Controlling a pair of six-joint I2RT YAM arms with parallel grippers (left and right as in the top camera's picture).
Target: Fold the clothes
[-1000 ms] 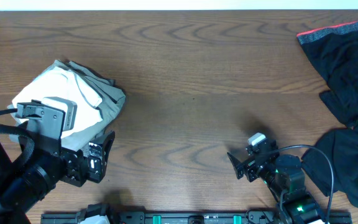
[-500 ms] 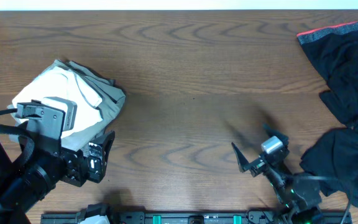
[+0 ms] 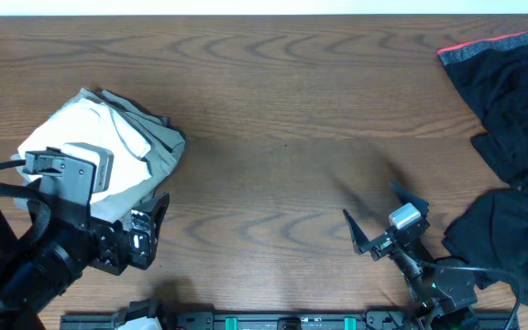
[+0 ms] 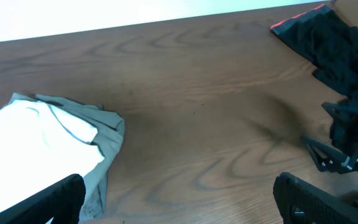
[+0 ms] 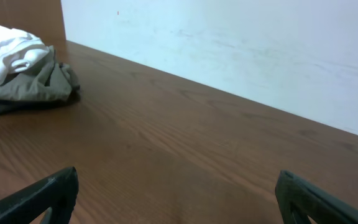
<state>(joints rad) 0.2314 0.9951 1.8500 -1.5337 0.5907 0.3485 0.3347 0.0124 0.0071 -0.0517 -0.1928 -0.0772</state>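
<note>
Holds rt gripper (image 3: 379, 218) still above table, jaws wide & empty, lt gripper (image 4: 176, 193) also spread & empty near white T-shirt (image 3: 71, 128) lying folded atop khaki garment (image 3: 159, 151) at left, so fold prob. done.

Your left gripper (image 4: 179, 194) hangs over the desk (image 4: 191, 93), fingers spread wide. The white T-shirt (image 4: 36, 146) sits on the khaki garment (image 4: 107, 134) toward the left edge, the black garment (image 4: 331, 43) at the far right corner.
</note>
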